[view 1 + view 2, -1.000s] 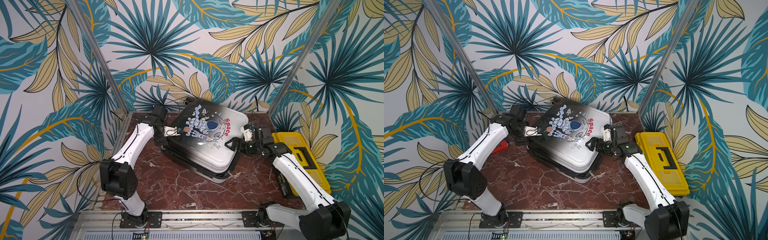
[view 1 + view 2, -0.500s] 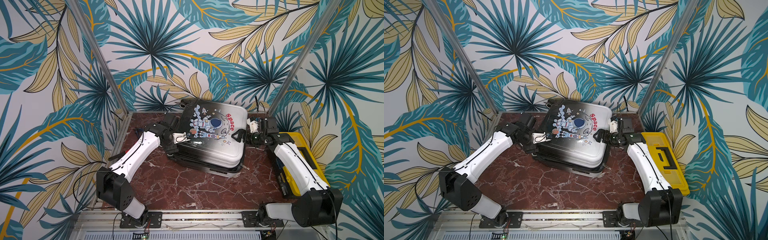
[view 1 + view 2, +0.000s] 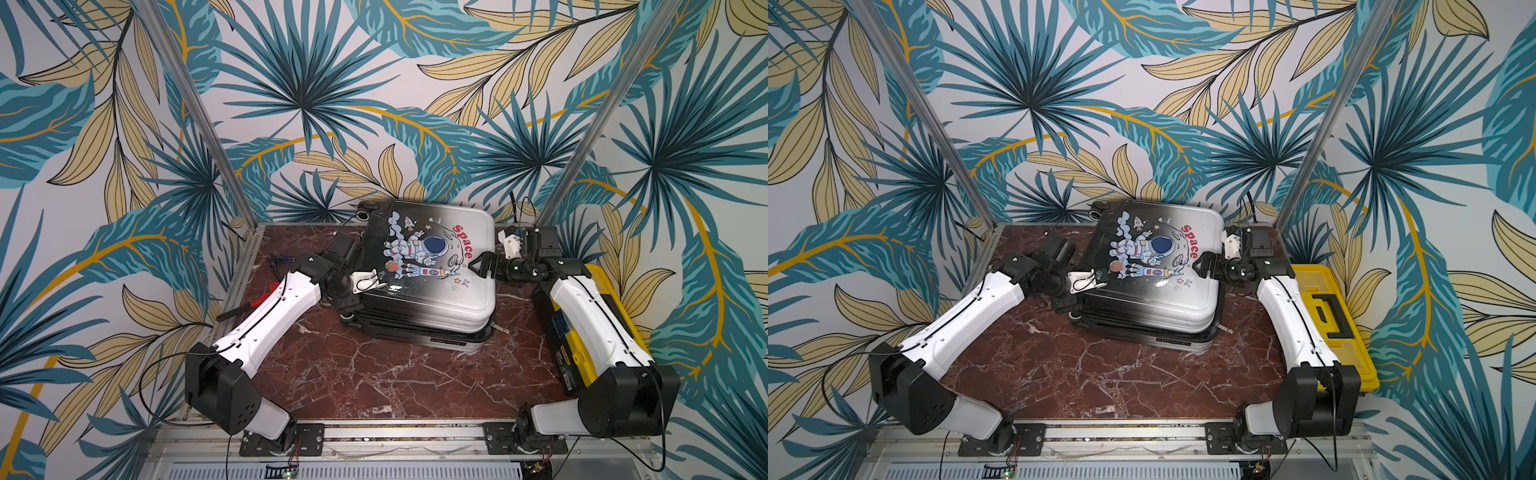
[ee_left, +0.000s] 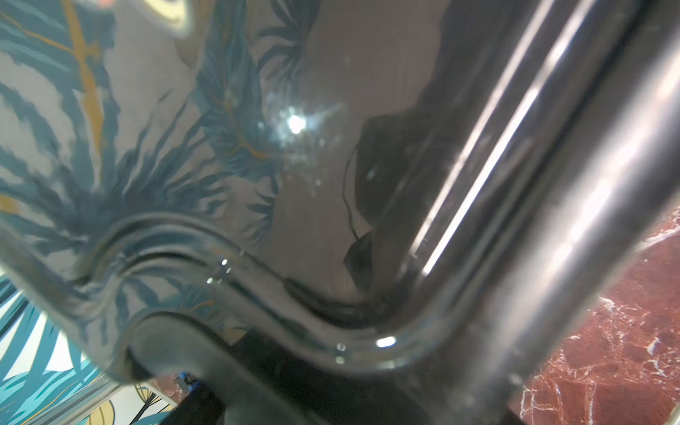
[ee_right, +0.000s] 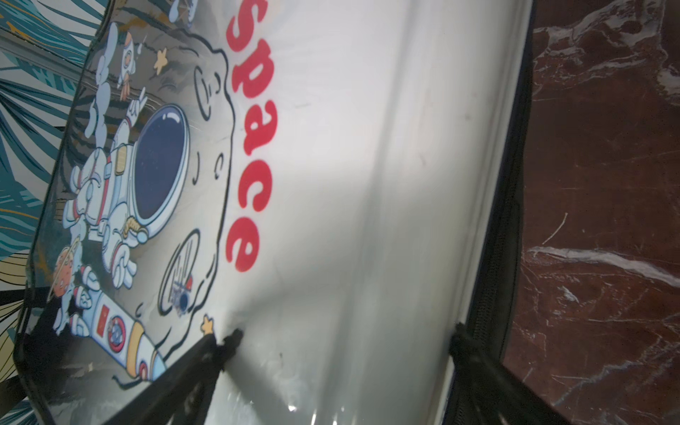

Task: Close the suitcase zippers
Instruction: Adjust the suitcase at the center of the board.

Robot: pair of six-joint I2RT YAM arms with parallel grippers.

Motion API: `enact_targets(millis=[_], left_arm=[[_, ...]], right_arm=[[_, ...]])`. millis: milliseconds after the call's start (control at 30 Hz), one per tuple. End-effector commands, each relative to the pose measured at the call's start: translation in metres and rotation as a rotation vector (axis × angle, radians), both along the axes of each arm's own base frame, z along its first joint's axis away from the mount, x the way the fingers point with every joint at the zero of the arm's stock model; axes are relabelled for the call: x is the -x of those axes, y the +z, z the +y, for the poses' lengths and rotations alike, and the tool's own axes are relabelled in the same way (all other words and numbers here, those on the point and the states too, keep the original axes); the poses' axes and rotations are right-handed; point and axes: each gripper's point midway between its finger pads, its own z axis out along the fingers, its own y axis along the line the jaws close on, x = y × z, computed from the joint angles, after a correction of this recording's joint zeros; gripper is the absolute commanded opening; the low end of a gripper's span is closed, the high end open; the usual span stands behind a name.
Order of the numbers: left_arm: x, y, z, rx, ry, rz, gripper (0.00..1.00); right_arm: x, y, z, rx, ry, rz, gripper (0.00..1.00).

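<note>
The suitcase (image 3: 436,291) now lies squarer to the back wall (image 3: 374,124), right gripper (image 5: 346,333) spread wide over its lid (jaws of the left gripper (image 3: 359,286): cannot tell).

Suitcase (image 3: 457,299) flat, astronaut print up

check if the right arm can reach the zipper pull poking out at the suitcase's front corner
Probably yes: the zipper pull sticks out at the suitcase's corner on the open right gripper's side, nothing between them.
</note>
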Motion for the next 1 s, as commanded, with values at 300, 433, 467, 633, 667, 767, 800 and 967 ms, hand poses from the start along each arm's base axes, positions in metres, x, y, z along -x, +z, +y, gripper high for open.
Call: enact_targets(millis=[300, 433, 467, 633, 667, 767, 800, 967], left_arm=[[-0.025, 0.011, 0.055, -0.077, 0.151, -0.053, 0.87], [-0.031, 0.005, 0.06, -0.095, 0.15, -0.041, 0.87], [-0.033, 0.004, 0.059, -0.094, 0.146, -0.036, 0.87], [-0.043, 0.002, 0.06, -0.113, 0.128, -0.038, 0.86], [-0.046, 0.002, 0.064, -0.125, 0.138, -0.042, 0.86], [-0.056, 0.011, 0.071, -0.13, 0.152, -0.071, 0.86], [-0.058, 0.017, 0.071, -0.121, 0.151, -0.085, 0.86], [-0.064, 0.015, 0.08, -0.181, 0.151, -0.095, 0.85]], right_arm=[[0.008, -0.009, -0.001, 0.016, 0.023, 0.036, 0.97], [0.009, -0.006, -0.004, 0.009, 0.017, 0.021, 0.97], [0.009, -0.006, -0.004, 0.008, 0.017, 0.018, 0.97], [0.01, -0.006, -0.004, 0.002, 0.021, 0.016, 0.96], [0.01, -0.005, -0.004, 0.003, 0.021, 0.013, 0.97], [0.011, -0.002, -0.006, 0.008, 0.023, 0.001, 0.97], [0.011, -0.001, -0.006, 0.007, 0.026, -0.004, 0.97], [0.01, 0.001, -0.006, 0.001, 0.034, -0.011, 0.96]])
